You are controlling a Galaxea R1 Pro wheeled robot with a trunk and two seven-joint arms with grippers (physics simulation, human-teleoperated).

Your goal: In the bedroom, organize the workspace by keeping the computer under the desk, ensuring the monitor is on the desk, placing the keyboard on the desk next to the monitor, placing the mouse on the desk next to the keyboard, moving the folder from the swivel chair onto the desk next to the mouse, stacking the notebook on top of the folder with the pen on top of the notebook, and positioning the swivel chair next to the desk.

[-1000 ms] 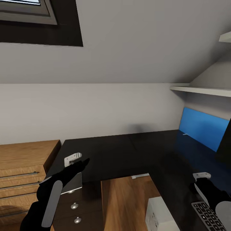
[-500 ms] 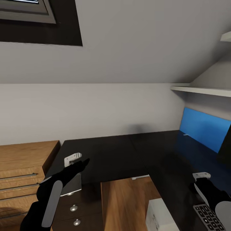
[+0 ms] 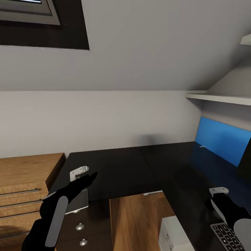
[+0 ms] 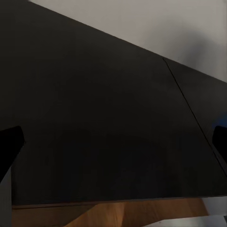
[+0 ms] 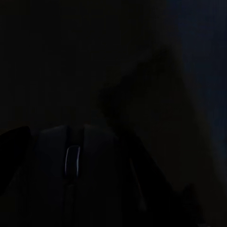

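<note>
The glossy black desk (image 3: 118, 167) runs in an L across the head view, with its blue back panel (image 3: 223, 139) at the right. My left gripper (image 3: 83, 173) hovers open over the desk's left end; the left wrist view looks down on bare desk top (image 4: 104, 123). My right gripper (image 3: 218, 191) is low over the right wing, just beyond the keyboard (image 3: 226, 237). The black mouse (image 5: 71, 175) lies between its spread fingers (image 5: 13, 146) in the dark right wrist view. The white computer (image 3: 174, 235) stands under the desk. A black edge of the monitor (image 3: 245, 160) shows at far right.
A light wood drawer unit (image 3: 24, 184) stands left of the desk. Black drawers (image 3: 82, 226) sit under the desk's left end. A white shelf (image 3: 219, 98) juts out above the blue panel. A dark-framed skylight (image 3: 38, 24) is in the sloped ceiling.
The whole head picture has shifted slightly, so the camera moved. Both arms keep the same pose over the desk.
</note>
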